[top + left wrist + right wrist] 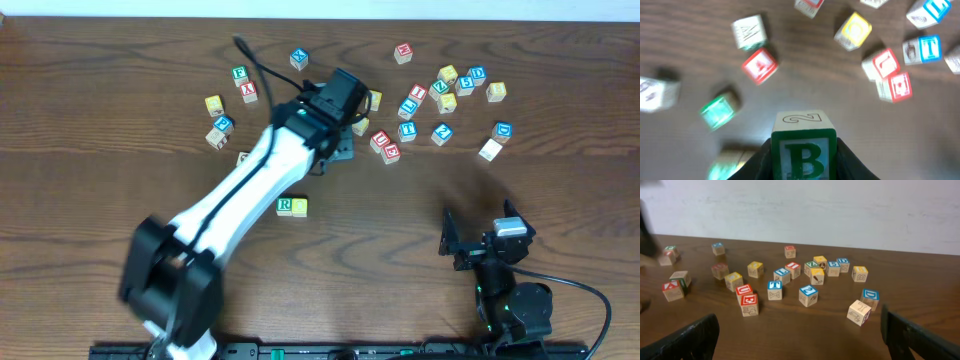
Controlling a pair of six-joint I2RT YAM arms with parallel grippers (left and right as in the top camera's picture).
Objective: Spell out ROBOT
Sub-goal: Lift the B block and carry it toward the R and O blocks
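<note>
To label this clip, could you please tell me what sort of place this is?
Probably a robotics lab bench: a white robot arm at a dark brown wooden table, small wooden letter cubes scattered, a green-bordered B cube in the left gripper, a plain white wall behind.

Place: robot lab / test-bench setup.
Table: dark wood-grain table [90, 110] w/ scattered wooden letter cubes [774, 290].
Wall: plain white wall [840, 210] behind.
Rig: 2 robot arms, left arm [240, 190] white, right arm [512, 300] black, based at black rail [350, 351] along table's near edge.
</note>
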